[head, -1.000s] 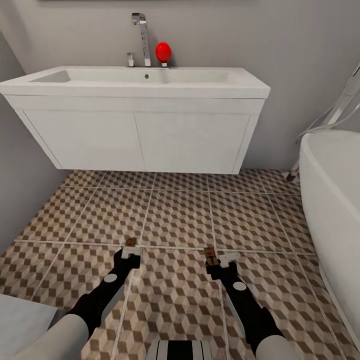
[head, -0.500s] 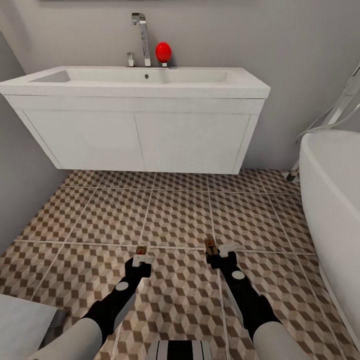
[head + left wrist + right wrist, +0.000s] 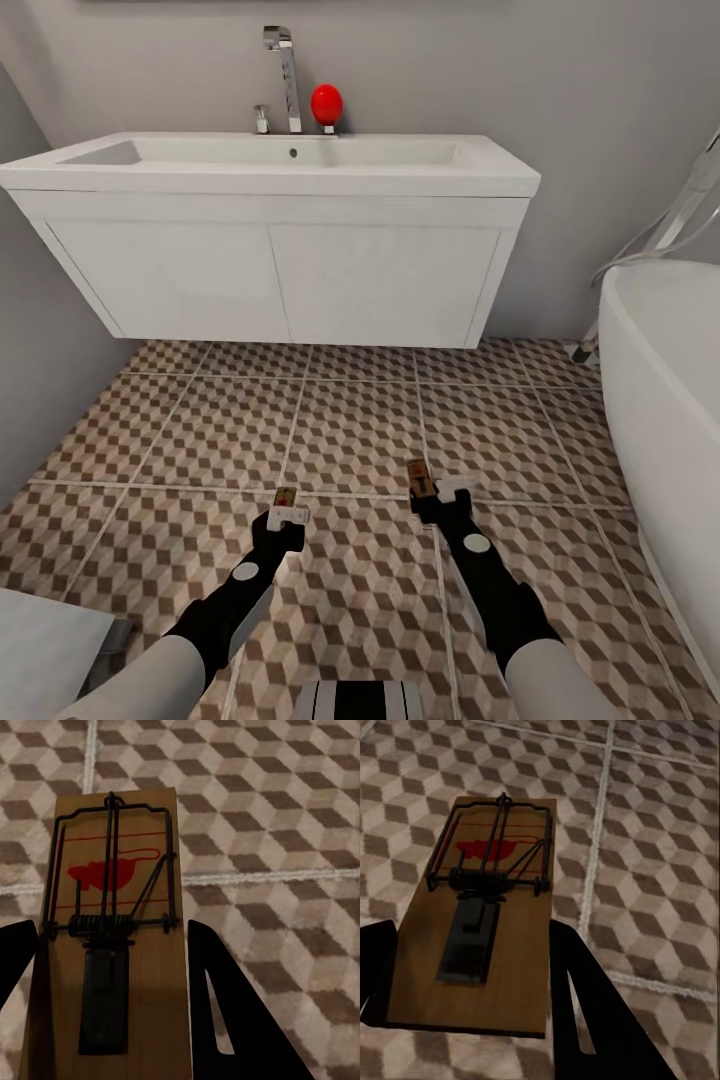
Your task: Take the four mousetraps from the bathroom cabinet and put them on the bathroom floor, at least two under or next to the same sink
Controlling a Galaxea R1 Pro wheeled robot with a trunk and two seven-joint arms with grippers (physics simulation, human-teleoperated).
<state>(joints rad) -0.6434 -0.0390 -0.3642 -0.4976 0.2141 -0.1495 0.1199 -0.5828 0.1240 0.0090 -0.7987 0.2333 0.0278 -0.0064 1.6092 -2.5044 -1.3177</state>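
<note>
The floor (image 3: 350, 430) fills the lower half of the head view, an open tiled band between the vanity (image 3: 275, 270) at upper centre and the two arms at the bottom. The grey wall closes the left edge; the bathtub (image 3: 665, 400) rim closes the right edge. A gap runs under the vanity's lower edge. A faucet (image 3: 285, 75) and a red object (image 3: 326, 104) stand on the sink's back ledge.

The left gripper (image 3: 285, 508) sits low, left of centre, clamped on the left trap (image 3: 284, 497). In the left wrist view that trap (image 3: 109, 922) lies between the two dark fingers (image 3: 225, 1012), touching both, with its long axis along the fingers. Its wire bail and red mouse print face up at the far end.

The right gripper (image 3: 432, 490) sits low, right of centre, clamped on the right trap (image 3: 419, 477). In the right wrist view this trap (image 3: 484, 919) also lies lengthwise between the fingers (image 3: 585, 1020), far end angled slightly toward the upper right. In the head view both traps point toward the vanity.
</note>
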